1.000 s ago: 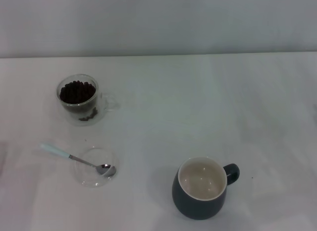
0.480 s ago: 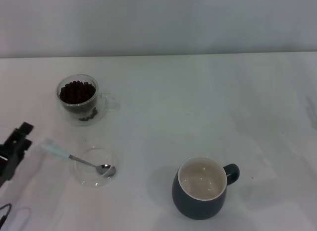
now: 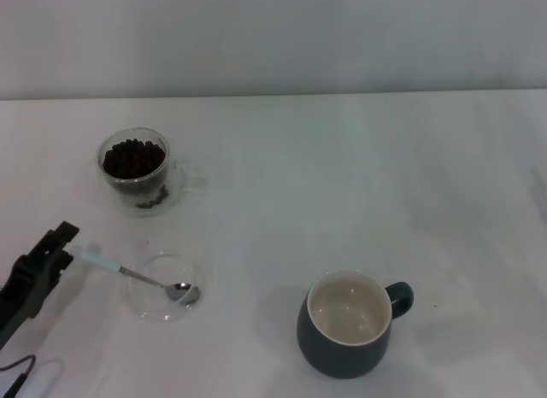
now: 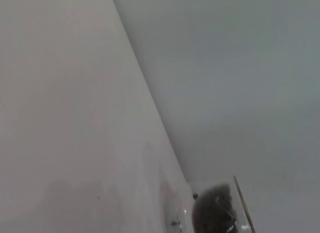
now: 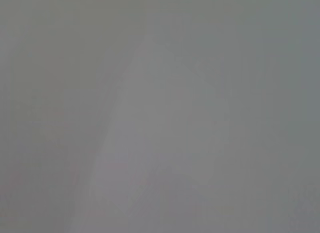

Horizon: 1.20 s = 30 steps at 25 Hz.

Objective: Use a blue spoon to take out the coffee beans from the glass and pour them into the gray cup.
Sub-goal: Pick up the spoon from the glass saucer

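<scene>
Left gripper (image 3: 61,242) at table's left edge, fingers part open, tip just beside blue spoon (image 3: 128,272) handle end. Spoon bowl rests in glass saucer (image 3: 164,287). Glass (image 3: 137,170) with coffee beans (image 3: 132,158) behind; gray cup (image 3: 346,323) well right.

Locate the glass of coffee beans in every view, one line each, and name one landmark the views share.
Head view: the glass stands upper left on the table, beyond the blue spoon.
Left wrist view: a dark rounded shape at the lower edge, probably the glass, blurred.
Right wrist view: not in it; only a featureless gray surface.
Shared landmark: the edge where table meets wall, in head and left wrist views.
</scene>
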Available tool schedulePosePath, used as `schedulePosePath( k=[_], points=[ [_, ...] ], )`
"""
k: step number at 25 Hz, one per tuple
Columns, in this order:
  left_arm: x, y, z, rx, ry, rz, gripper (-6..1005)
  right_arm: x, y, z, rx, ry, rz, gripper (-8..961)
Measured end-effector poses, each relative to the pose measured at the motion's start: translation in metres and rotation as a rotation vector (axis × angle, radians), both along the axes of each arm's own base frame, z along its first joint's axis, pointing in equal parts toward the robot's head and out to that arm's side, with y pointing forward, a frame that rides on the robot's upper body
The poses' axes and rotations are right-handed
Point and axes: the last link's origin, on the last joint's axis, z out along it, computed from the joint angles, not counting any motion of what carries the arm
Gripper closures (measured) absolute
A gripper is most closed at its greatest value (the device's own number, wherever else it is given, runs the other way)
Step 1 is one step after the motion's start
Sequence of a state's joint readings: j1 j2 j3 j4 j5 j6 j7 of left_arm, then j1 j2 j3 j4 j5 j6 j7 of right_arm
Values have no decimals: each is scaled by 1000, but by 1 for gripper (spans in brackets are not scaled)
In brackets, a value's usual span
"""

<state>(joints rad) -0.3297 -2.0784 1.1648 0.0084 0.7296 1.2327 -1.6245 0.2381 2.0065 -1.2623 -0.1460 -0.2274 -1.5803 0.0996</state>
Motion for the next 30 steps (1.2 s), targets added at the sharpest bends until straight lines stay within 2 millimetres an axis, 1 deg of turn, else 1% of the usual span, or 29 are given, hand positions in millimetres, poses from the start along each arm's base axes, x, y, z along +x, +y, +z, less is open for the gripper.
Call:
schedulePosePath(
  k=[10, 19, 25, 30],
  points=[
    [6, 4, -9, -52, 26, -30, 340, 1, -1, -1, -4, -2, -3, 501],
    [11, 8, -11, -71, 44, -66, 342, 2, -3, -2, -13, -3, -7, 502],
    [12, 9, -11, -70, 57, -77, 344, 3, -7, -2, -9, -3, -4, 502],
    [13, 11, -9, -64, 66, -87, 375, 2, -10, -1, -2, -2, 4, 502]
  ],
)
